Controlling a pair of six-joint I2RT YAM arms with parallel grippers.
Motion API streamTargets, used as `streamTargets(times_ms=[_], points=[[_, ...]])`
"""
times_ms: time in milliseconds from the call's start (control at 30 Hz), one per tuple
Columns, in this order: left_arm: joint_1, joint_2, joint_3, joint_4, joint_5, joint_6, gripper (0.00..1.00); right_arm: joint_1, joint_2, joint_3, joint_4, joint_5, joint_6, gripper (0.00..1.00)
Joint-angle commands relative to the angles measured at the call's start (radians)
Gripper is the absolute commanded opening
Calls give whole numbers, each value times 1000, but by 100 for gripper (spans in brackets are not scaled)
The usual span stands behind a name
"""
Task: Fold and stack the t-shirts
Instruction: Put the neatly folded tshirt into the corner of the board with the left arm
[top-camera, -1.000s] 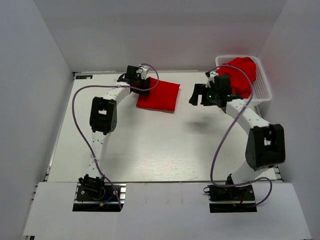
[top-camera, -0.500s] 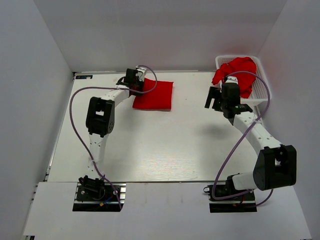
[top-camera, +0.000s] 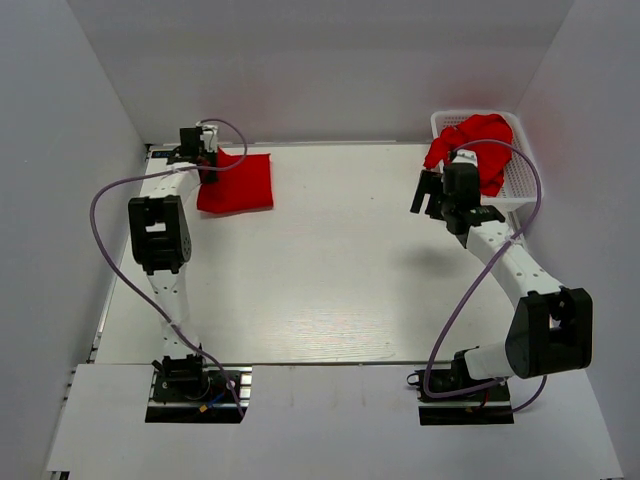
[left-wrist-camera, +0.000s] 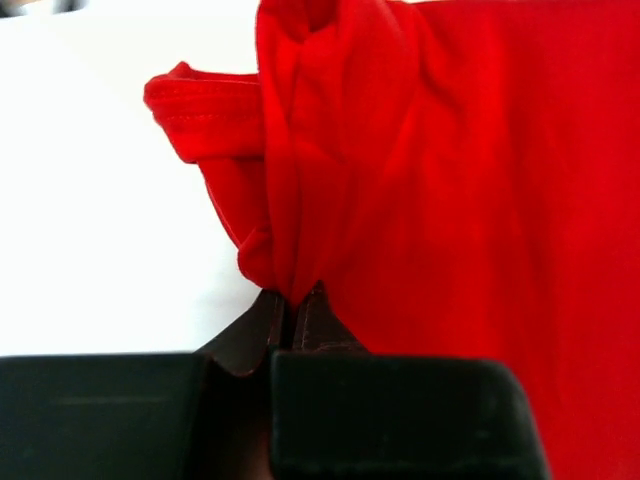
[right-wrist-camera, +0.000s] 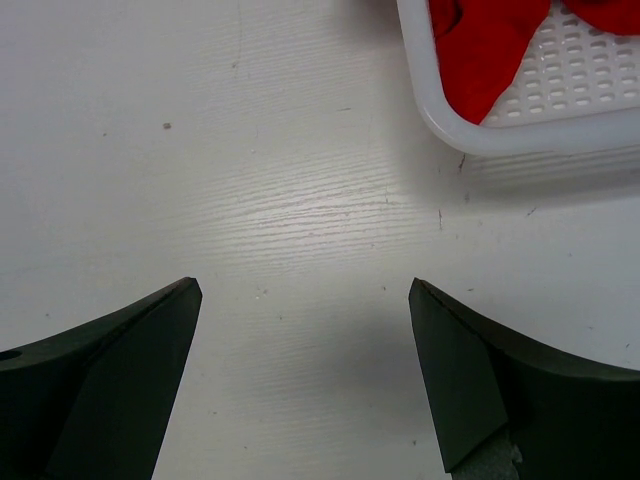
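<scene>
Folded shirt (top-camera: 240, 185) lies flat at the far left of the table (top-camera: 330, 270), its bunched edge pinched in the clenched left gripper (left-wrist-camera: 293, 305). Basket (top-camera: 528, 178) at far right holds crumpled shirts (top-camera: 480, 140) heaped above its rim. The right gripper (top-camera: 428, 195) is just beside it, spread wide and empty.

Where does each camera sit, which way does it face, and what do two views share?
Top external: above and behind the bases, looking down on the table; both arms show whole.
Left wrist: on the left arm, looking along the left gripper, shut on the folded t-shirt; only its fingers show.
Right wrist: on the right arm, looking down past the open right gripper at the table and the basket corner holding loose t-shirts.
Shared: top and right wrist both show the basket; top and left wrist, the folded t-shirt.
</scene>
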Motion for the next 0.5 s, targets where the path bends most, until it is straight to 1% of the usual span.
streamTargets(times_ms=[0, 67, 200, 333, 400, 467], points=[[40, -54, 85, -7, -52, 67, 0, -5, 10, 75, 19, 54, 0, 90], [72, -16, 119, -20, -43, 104, 0, -6, 16, 89, 11, 70, -3, 90], [118, 58, 249, -47, -52, 136, 0, -5, 18, 118, -6, 122, -14, 90], [157, 91, 304, -52, -52, 180, 0, -5, 13, 139, -25, 200, -9, 90], [166, 122, 369, -81, -72, 180, 0, -5, 13, 149, -38, 205, -17, 90], [175, 144, 381, -81, -54, 191, 0, -5, 10, 158, -39, 211, -14, 90]])
